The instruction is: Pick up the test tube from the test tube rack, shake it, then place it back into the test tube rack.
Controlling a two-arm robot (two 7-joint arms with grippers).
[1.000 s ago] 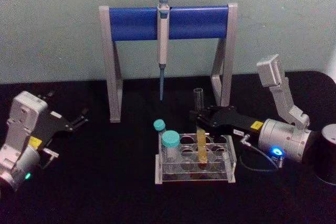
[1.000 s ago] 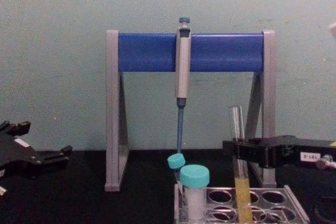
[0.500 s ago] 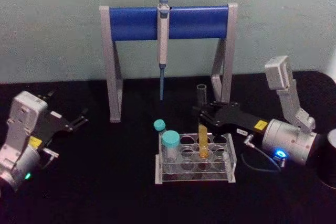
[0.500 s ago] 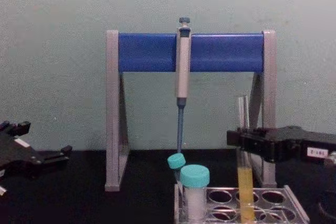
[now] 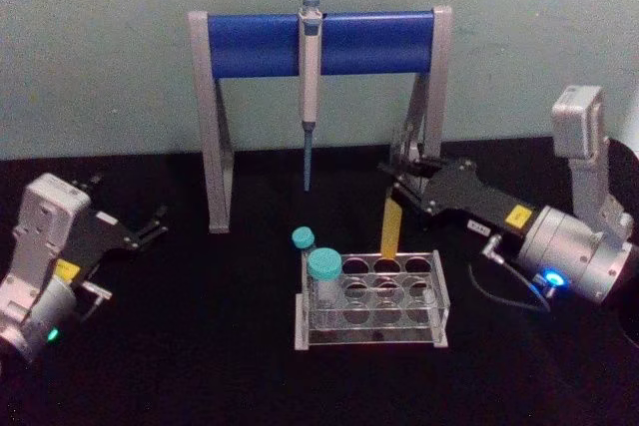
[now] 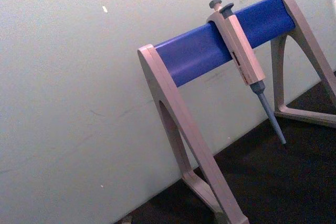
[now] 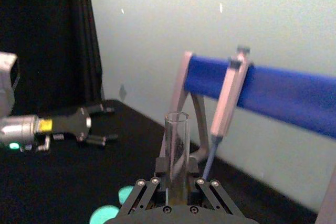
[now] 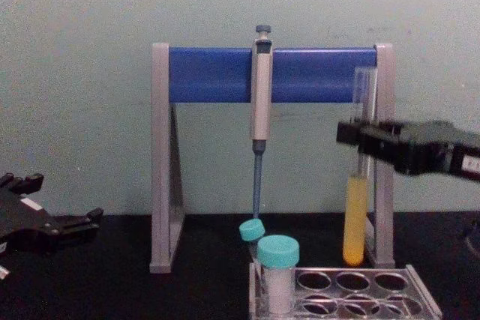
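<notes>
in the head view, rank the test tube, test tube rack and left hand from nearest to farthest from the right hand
1. test tube: gripped in the right hand, hanging above the rack.
2. test tube rack: on the table, below and to its left.
3. left hand: far across on the robot's left.

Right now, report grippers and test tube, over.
Right gripper jaws shut on test tube, held clear above test tube rack. Left gripper parked left, jaws open. Pipette stand leg behind tube.
</notes>
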